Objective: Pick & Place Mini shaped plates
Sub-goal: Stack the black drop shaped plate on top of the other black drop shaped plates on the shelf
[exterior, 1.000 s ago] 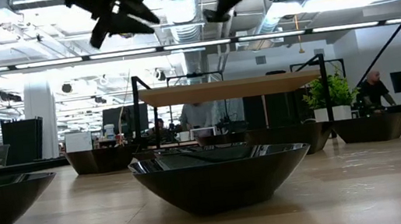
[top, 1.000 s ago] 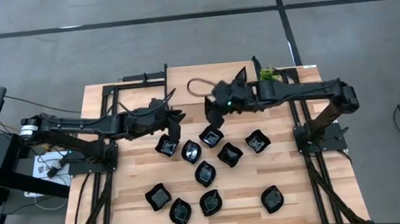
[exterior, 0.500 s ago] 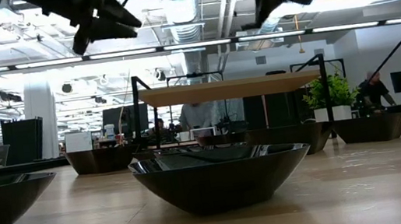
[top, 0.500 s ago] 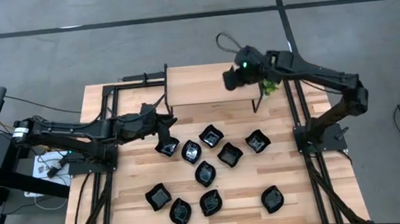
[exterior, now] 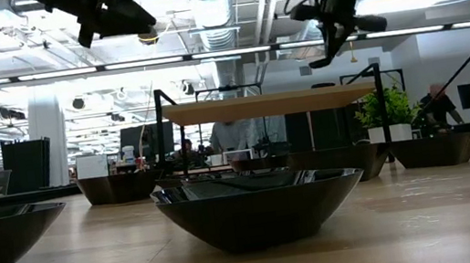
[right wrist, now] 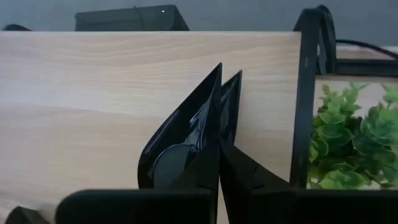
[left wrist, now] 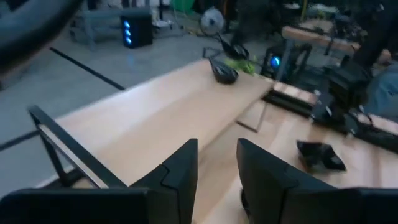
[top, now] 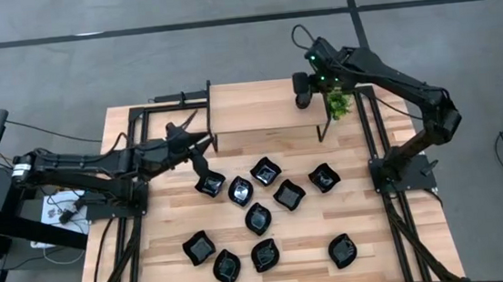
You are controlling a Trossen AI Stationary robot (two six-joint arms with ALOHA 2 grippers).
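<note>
From above, the right gripper (top: 302, 92) is over the right end of the wooden shelf (top: 253, 109), next to the green plant (top: 337, 104). Ten black plates (top: 258, 218) sit on the table (top: 143, 260).

The left gripper (left wrist: 214, 165) is spread apart, holding nothing.

The right gripper (right wrist: 219, 171) pinches one black plate (right wrist: 186, 146) on its edge.

Glossy black mini shaped plates (top: 257, 218), pale wood table (top: 369, 231), green plant (top: 338, 104).
</note>
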